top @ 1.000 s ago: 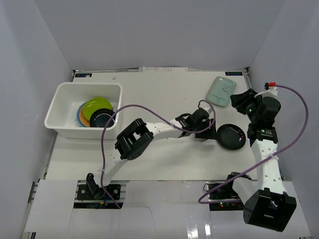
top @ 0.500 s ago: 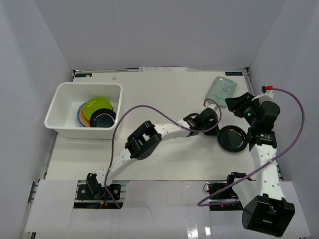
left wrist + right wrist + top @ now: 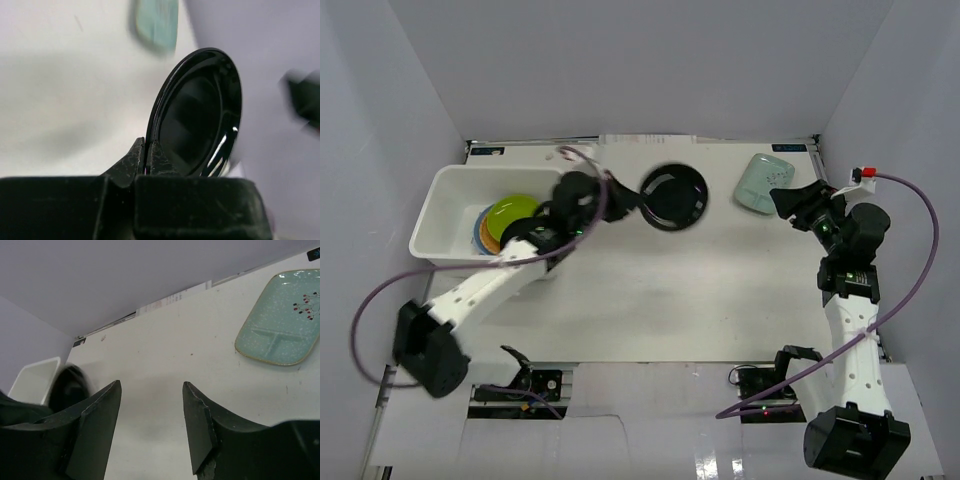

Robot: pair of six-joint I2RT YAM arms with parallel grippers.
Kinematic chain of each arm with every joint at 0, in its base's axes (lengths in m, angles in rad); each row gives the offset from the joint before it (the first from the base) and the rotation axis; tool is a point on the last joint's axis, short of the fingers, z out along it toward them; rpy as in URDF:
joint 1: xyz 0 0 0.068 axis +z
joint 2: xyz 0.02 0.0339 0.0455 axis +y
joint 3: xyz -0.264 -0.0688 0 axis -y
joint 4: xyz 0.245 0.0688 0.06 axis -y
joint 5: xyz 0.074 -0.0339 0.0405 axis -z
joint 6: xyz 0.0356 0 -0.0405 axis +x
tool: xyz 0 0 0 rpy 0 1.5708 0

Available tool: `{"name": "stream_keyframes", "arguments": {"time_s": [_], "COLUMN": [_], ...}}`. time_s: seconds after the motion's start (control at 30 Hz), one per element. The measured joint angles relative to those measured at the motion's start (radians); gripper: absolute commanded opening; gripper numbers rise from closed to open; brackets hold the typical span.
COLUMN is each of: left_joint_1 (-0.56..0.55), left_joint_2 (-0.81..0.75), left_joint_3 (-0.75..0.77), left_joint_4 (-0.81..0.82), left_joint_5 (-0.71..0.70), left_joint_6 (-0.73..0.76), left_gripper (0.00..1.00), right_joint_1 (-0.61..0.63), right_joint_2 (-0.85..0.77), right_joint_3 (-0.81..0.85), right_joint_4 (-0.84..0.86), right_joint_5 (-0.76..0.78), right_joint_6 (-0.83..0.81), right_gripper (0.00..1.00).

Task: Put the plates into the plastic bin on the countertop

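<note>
My left gripper (image 3: 636, 200) is shut on the rim of a glossy black plate (image 3: 673, 195), held above the countertop (image 3: 700, 290) a little right of the white plastic bin (image 3: 500, 170). In the left wrist view the plate (image 3: 200, 115) stands tilted on edge, pinched between the jaws (image 3: 147, 155). Inside the bin lie a lime green plate (image 3: 515, 210), a light blue one and a black one. A pale mint rectangular plate (image 3: 764, 183) lies at the back right. My right gripper (image 3: 151, 390) hangs open and empty just beside the mint plate (image 3: 282, 325).
Pale grey walls close in the countertop on three sides. A purple cable (image 3: 370, 300) loops from the left arm near the left wall, and another (image 3: 925, 270) loops by the right arm. The bin's corner (image 3: 32, 377) shows in the right wrist view.
My left gripper shut on the black plate at the right, lifted it and swung it left toward the bin. My right gripper's jaws opened wider.
</note>
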Motion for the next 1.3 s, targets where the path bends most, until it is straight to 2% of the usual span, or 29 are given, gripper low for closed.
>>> {"name": "stream_keyframes", "arguments": {"time_s": [0.17, 0.3, 0.4, 0.53, 0.7, 0.8, 0.83, 0.87, 0.93, 0.97, 1.0, 1.03, 1.3], "left_joint_1": [0.373, 0.601, 0.738, 0.869, 0.918, 0.918, 0.918, 0.919, 0.919, 0.919, 0.919, 0.919, 0.919], "left_joint_2": [-0.498, -0.701, -0.678, -0.507, -0.399, -0.392, -0.392, -0.394, -0.403, -0.410, -0.420, -0.431, -0.469], "left_joint_3": [-0.043, -0.109, -0.177, -0.231, -0.272, -0.272, -0.272, -0.272, -0.274, -0.275, -0.275, -0.273, -0.247], "left_joint_4": [-0.078, -0.180, -0.240, -0.291, -0.341, -0.342, -0.341, -0.340, -0.332, -0.329, -0.324, -0.304, -0.294], "left_joint_5": [-0.169, -0.275, -0.296, -0.273, -0.257, -0.248, -0.241, -0.230, -0.205, -0.193, -0.181, -0.168, -0.011], "left_joint_6": [0.014, 0.019, 0.019, 0.018, 0.018, 0.022, 0.028, 0.031, 0.046, 0.051, 0.058, 0.064, 0.116], "left_gripper": [0.00, 0.00, 0.00, 0.00, 0.00, 0.15, 0.34, 0.49, 0.72, 0.88, 0.93, 0.97, 0.98], "right_joint_1": [0.017, 0.096, 0.156, 0.179, 0.179, 0.168, 0.158, 0.144, 0.115, 0.102, 0.090, 0.082, 0.021], "right_joint_2": [0.002, 0.067, 0.140, 0.200, 0.253, 0.323, 0.349, 0.380, 0.440, 0.471, 0.501, 0.529, 0.846], "right_joint_3": [-0.020, -0.050, -0.051, -0.051, -0.051, -0.051, -0.051, -0.051, -0.051, -0.051, -0.051, -0.050, 0.093], "right_joint_4": [0.043, 0.052, 0.048, 0.048, 0.050, 0.050, 0.051, 0.051, 0.056, 0.062, 0.072, 0.083, 0.205], "right_joint_5": [-0.030, -0.014, 0.001, 0.024, 0.117, 0.180, 0.196, 0.210, 0.236, 0.247, 0.257, 0.266, 0.266], "right_joint_6": [0.022, 0.015, 0.010, -0.003, -0.036, -0.049, -0.051, -0.051, -0.049, -0.043, -0.036, -0.029, 0.066], "right_gripper": [0.59, 0.59, 0.59, 0.59, 0.65, 0.71, 0.74, 0.74, 0.74, 0.74, 0.75, 0.74, 0.72]}}
